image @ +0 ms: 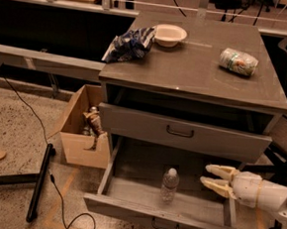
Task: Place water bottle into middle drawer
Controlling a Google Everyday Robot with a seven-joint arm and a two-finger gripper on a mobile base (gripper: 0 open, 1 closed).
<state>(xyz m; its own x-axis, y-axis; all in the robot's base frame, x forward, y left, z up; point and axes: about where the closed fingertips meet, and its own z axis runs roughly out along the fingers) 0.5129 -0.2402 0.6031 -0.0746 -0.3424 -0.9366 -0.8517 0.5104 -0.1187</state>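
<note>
Showing the water bottle (169,185) standing upright on the tray floor of the middle drawer (132,191), close behind that drawer's front panel and roughly midway between its side walls, white cap uppermost. Showing the drawer pulled far out, its dark bow handle facing forward. Hovering at the drawer's right side wall, right of the bottle and clear of it: the gripper (204,174), its two pale fingers spread apart, pointing toward the bottle and pinching nothing. Sitting directly above the drawer, slightly pulled out: an upper drawer (181,134). Lying higher above the drawer, on the cabinet top (187,65): a can (238,62) on its side at the right, a pale bowl (169,34) at the back, a crumpled blue-and-white bag (130,43) at the left. Resting on the ground left of the drawer: an open cardboard box (82,131).
</note>
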